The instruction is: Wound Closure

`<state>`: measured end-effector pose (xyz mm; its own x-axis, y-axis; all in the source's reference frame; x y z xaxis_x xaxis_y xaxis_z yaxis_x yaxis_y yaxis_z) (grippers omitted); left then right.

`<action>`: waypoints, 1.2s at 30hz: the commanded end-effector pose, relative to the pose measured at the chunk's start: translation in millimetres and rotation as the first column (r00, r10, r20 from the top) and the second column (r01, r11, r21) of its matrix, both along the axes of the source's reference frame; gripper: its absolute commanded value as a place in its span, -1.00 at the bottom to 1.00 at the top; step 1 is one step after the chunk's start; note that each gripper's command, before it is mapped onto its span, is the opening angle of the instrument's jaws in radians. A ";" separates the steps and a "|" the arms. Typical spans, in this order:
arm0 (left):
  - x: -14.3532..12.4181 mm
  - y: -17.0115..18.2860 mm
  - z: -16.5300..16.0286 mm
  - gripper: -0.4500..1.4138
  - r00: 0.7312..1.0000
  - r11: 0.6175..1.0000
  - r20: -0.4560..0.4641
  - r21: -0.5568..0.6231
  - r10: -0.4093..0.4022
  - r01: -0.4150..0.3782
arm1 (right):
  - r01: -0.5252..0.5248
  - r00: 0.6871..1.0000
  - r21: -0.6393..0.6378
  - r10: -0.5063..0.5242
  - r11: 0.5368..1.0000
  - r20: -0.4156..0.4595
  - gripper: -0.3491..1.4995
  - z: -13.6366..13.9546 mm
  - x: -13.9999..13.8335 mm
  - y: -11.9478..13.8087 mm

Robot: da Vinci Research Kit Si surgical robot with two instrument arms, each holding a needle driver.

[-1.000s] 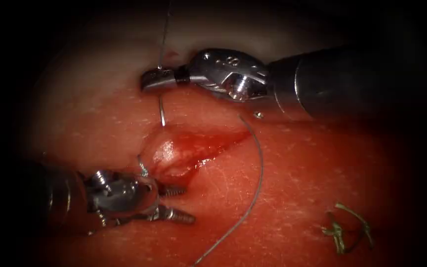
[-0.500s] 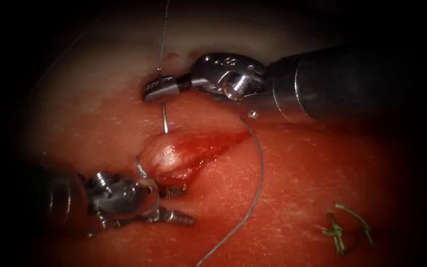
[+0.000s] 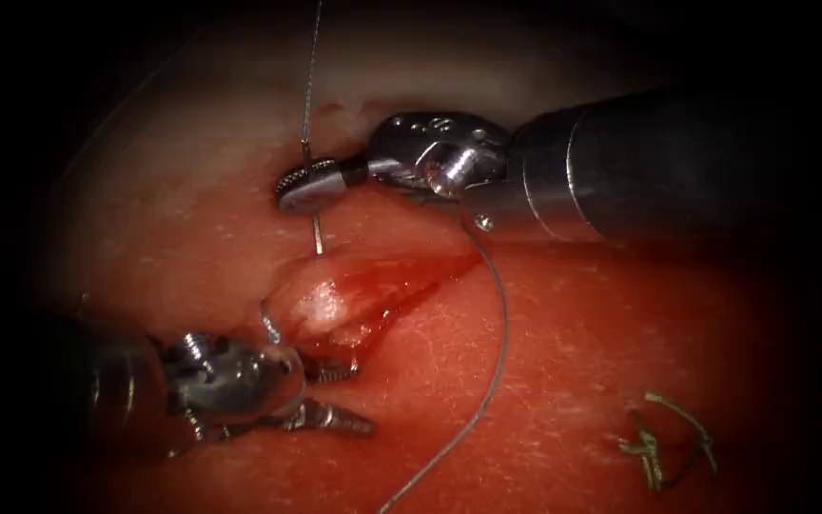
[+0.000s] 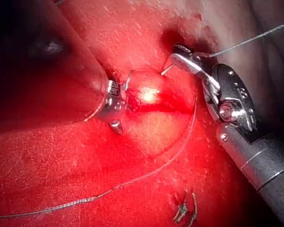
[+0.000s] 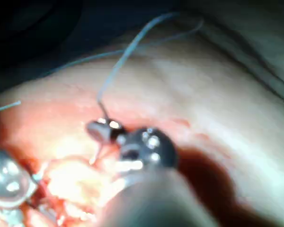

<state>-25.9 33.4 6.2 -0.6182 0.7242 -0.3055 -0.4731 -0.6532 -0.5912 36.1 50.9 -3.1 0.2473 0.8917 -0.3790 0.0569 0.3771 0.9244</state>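
Gripping needle [image 3: 315, 231] near its tail, right tool [image 3: 299, 186] above cut [image 3: 363, 295], left tool [image 3: 335, 392] jaws apart, empty.

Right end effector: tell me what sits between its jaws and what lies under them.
The right end effector is shut on the needle, whose free end dips to the tissue at the cut. Thread rises above. The clamped stretch is hidden.

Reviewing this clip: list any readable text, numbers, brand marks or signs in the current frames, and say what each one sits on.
No text reads legibly.
Faint stamped marks on the wrist housing of the right tool in the endoscope view: too small and dark to read.
The left tool, needle, thread, tissue and cut ends of thread carry no lettering.
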 end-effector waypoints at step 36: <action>-0.1 -0.8 0.5 -0.02 1.000 1.000 0.002 0.004 0.008 -0.008 | -0.122 0.982 -0.258 0.155 0.958 0.111 0.80 0.7 0.6 0.5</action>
<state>-25.5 33.3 6.0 -0.6232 0.7205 -0.3041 -0.4690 -0.6555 -0.5919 35.9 51.6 -3.0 0.1895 0.8030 -0.5651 -0.1286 0.5909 0.7965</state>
